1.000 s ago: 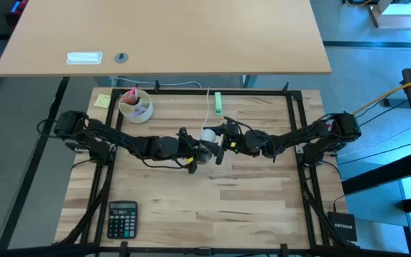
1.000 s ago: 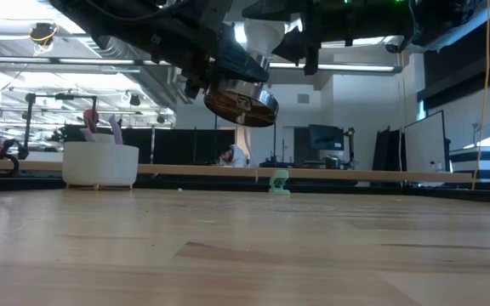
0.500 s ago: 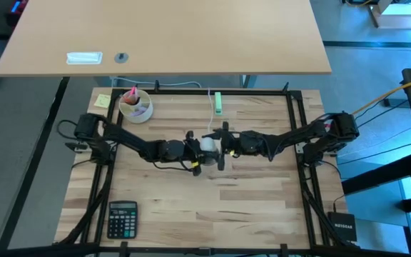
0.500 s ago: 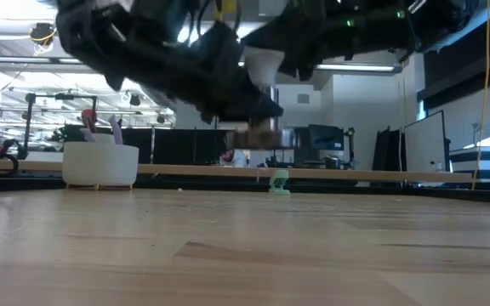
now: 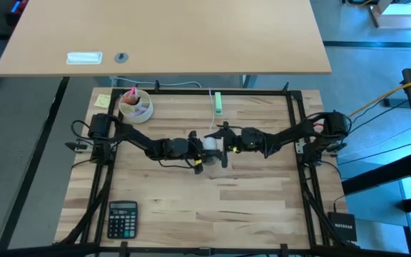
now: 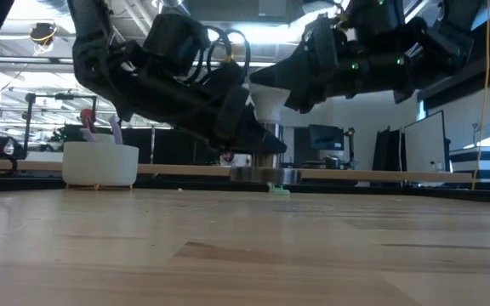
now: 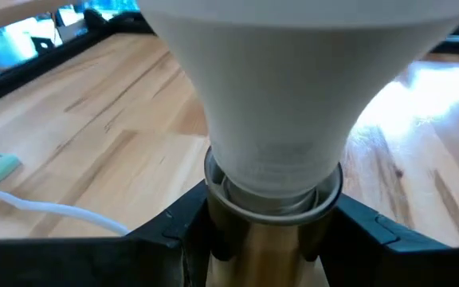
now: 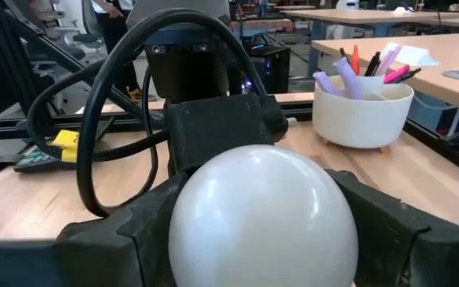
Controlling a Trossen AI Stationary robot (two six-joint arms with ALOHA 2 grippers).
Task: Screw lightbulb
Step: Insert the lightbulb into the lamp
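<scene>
Wood-plank table (image 5: 212, 207) in a black frame, open workshop beyond it in the low view. Right tool (image 8: 253, 239) is clamped on the lightbulb (image 8: 260, 214), one dark finger on each side of the frosted head. Left tool (image 7: 273, 239) is closed around the metal socket (image 7: 273, 231), and the bulb's narrow neck sits in the socket mouth between its fingers. Both tools meet at mid-table, socket base (image 6: 264, 175) low, touching or just above the wood, can't tell which. Thin white cord (image 7: 46, 209) trails from the socket, away from left tool toward a green plug piece (image 5: 218, 103). Further out: white cup of pens (image 5: 135, 105) beyond left arm, calculator (image 5: 122, 218) well apart at the near edge. Risks: bulb tilted against socket could cross-thread; socket may spin in left tool's grip if torque exceeds hold; smooth head may slip in right tool.
</scene>
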